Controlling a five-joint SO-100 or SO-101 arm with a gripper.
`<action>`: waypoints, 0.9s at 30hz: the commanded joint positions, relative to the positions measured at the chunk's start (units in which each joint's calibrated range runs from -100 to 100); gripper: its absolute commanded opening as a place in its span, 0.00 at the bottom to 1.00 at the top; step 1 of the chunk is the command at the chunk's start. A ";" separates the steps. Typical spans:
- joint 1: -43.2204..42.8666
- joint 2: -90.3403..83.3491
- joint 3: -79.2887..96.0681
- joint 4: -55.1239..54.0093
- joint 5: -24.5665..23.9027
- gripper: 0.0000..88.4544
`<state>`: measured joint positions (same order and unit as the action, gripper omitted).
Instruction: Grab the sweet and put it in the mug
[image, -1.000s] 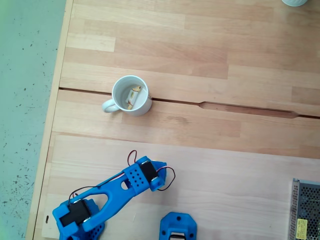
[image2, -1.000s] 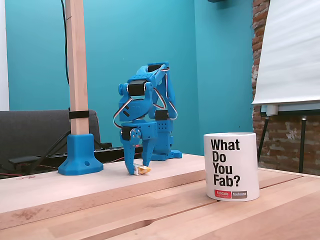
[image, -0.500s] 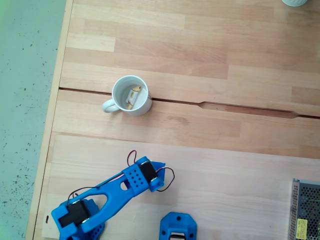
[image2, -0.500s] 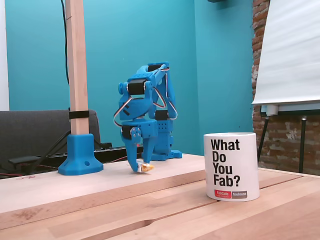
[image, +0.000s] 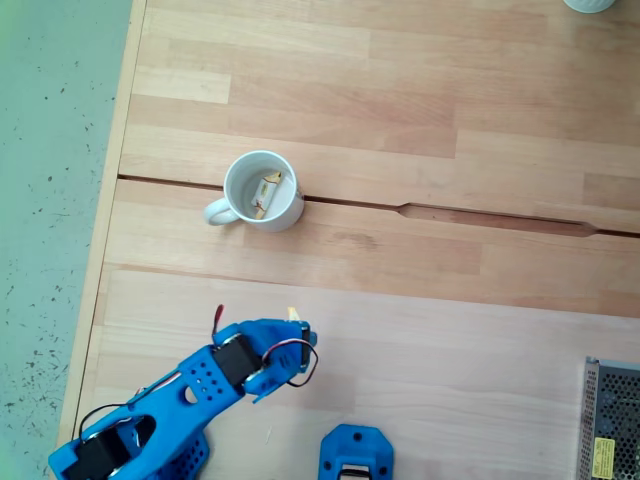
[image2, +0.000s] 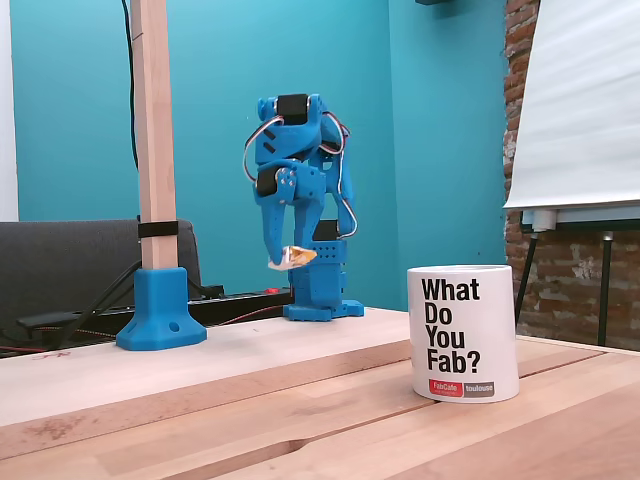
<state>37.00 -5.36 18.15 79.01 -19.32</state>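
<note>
Now the arm has risen well clear of the wooden surface (image2: 200, 365), where a second ago the jaws were down at the board. The gripper (image2: 281, 258) is closed on the sweet (image2: 292, 257), which hangs in the air with its orange end poking out; in the top-down fixed view it shows at the gripper tip (image: 294, 316). The lift looks done. Carrying it over the mug (image: 262, 190), which already holds a like sweet (image: 265, 190), is what remains.
</note>
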 joint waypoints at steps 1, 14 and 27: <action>-2.00 -3.59 -5.04 0.27 -1.86 0.00; -12.67 -3.16 -11.73 -0.78 -16.90 0.00; -14.13 3.47 -13.60 -7.80 -19.24 0.00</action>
<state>23.26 -3.18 7.75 74.04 -38.95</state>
